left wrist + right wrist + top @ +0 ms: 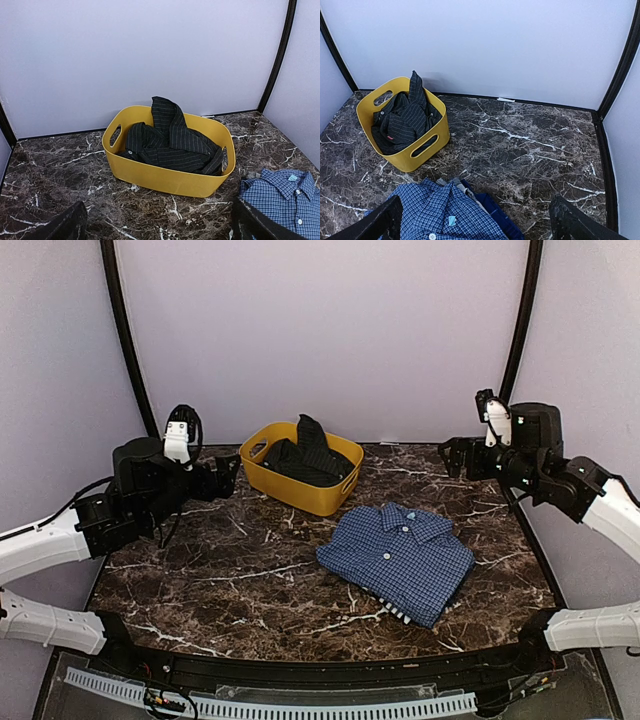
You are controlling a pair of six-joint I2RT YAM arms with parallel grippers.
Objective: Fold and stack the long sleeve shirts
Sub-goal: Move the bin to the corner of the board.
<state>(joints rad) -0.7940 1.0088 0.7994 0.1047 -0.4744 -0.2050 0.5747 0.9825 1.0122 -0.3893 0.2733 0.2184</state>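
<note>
Looking down from above and behind 2 robot arms, the overhead view takes in a dark brown marble-patterned table (220, 570) with white veins, closed in by pale lilac walls (330, 330).

A blue checked shirt (398, 560) with white buttons lies folded into a neat rectangle on the table, right of centre, its collar toward the far wall. A strip of darker cloth (396, 612) pokes out from under its near edge; what that cloth is cannot be told.

A yellow basket (290, 490) with cut-out handles stands near the far wall, left of centre and close to the blue shirt's collar, without touching it. A black pinstriped shirt (305, 455) sits crumpled inside the basket, with 1 part of it standing up above the far rim. The right wrist view shows a small red tag (390, 137) on this shirt.

The left gripper (228, 476) hangs above the table's left side, pointing toward the basket. Its 2 dark fingers (65, 227) sit at the bottom corners of the left wrist view, spread wide with nothing between them.

The right gripper (452, 457) hangs above the far right of the table, pointing inward. It too is spread wide and holds nothing, with the blue shirt's collar below it in its wrist view.

Neither gripper touches a shirt.
</note>
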